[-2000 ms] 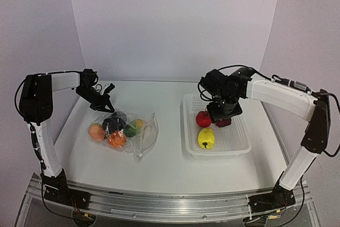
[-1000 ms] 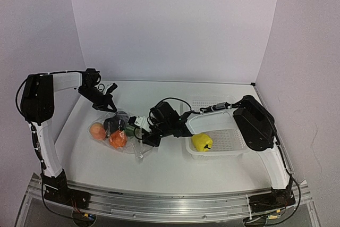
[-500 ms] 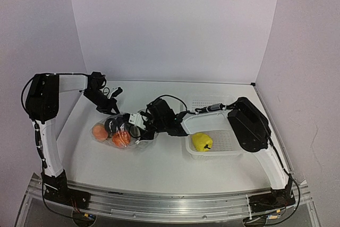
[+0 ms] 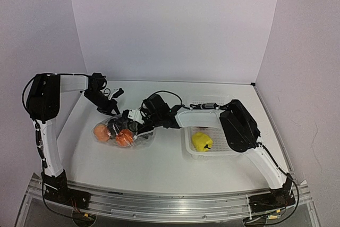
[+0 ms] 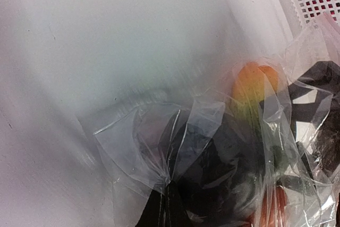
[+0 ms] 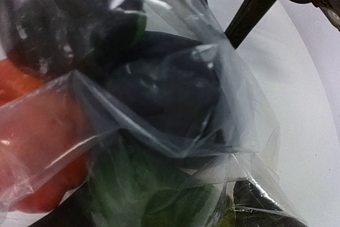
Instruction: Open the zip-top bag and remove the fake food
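Observation:
The zip-top bag (image 4: pixel 142 137) lies left of centre, bunched around an orange piece (image 4: pixel 101 132), a red-orange piece (image 4: pixel 124 139) and a dark purple piece (image 4: pixel 114 125). My left gripper (image 4: pixel 110 107) is shut on a pinch of the bag's far corner, which shows in the left wrist view (image 5: pixel 164 200). My right gripper (image 4: pixel 134 122) is pushed into the bag's right side. The right wrist view shows plastic (image 6: pixel 249 110) over the purple piece (image 6: pixel 164 89), a red piece (image 6: pixel 32 147) and a green piece (image 6: pixel 149 195); its own fingers are hidden.
A white mesh basket (image 4: pixel 234 150) stands right of centre with a yellow pepper (image 4: pixel 202 141) in it. The right arm stretches across the basket's middle and hides part of it. The left gripper's black finger (image 6: pixel 254 9) shows beyond the bag.
My right arm has swung from the basket across to the bag and pushed into it. The bag has bunched up. My left gripper has stayed at the bag's corner.

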